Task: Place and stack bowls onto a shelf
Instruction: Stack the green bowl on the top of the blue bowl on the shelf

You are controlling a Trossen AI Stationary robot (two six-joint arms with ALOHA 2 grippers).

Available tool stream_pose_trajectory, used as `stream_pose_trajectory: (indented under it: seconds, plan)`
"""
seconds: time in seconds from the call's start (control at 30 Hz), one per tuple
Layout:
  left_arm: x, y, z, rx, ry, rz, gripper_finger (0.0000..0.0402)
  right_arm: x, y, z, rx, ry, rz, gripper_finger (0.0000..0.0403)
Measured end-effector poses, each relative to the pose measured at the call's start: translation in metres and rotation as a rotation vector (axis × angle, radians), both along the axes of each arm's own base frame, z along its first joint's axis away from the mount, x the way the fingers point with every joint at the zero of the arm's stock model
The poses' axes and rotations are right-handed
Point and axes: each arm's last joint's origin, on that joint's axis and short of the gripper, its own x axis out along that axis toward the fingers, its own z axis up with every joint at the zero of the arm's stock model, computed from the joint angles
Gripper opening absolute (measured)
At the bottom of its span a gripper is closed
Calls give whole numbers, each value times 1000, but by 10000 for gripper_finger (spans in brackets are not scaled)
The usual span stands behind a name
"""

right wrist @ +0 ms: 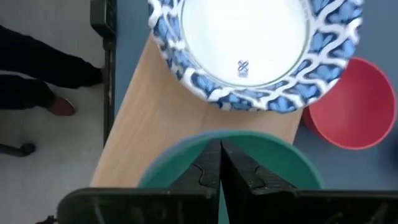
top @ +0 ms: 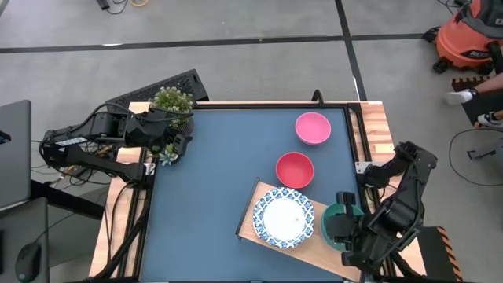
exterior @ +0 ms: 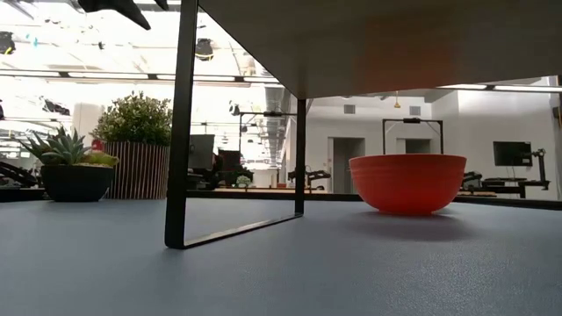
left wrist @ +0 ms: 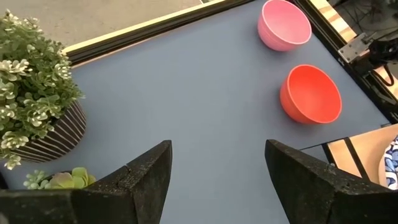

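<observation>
Low view hides shelf (exterior: 378, 44) top.

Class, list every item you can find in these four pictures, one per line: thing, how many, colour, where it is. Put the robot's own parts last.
Patterned plate: one, white with a blue rim, on the shelf.
Teal-green bowl: one, at the shelf's right end, under the right gripper.
Red bowl: one, on the tabletop just beyond the shelf.
Pink bowl: one, on the tabletop near the far right corner.
Shelf: one, pale wood on black legs, front right of the table.
Potted plant: one, green, striped pot, far left corner.
Succulent: one, pale green, left edge.
Tabletop: dark blue.
Left gripper: open, by the plants.
Right gripper: shut above the teal-green bowl.
</observation>
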Motion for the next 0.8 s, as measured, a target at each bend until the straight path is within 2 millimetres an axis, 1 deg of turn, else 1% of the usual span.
stream_pose_trajectory:
  seconds: [0.13, 0.33, 0.57, 0.8]
  plan:
    - [0, 0, 0, 0, 0, 0, 243, 0, -2, 5, 10, -11, 3, 35]
    - [0, 0, 0, 0, 0, 0, 243, -2, 1, 4, 12, -11, 14, 21]
    - [0, 0, 0, 0, 0, 0, 243, 0, 4, -10, 4, 20, -11, 36]
    - [0, 0, 0, 0, 0, 0, 243, 2, 7, -18, -1, 34, -2, 24]
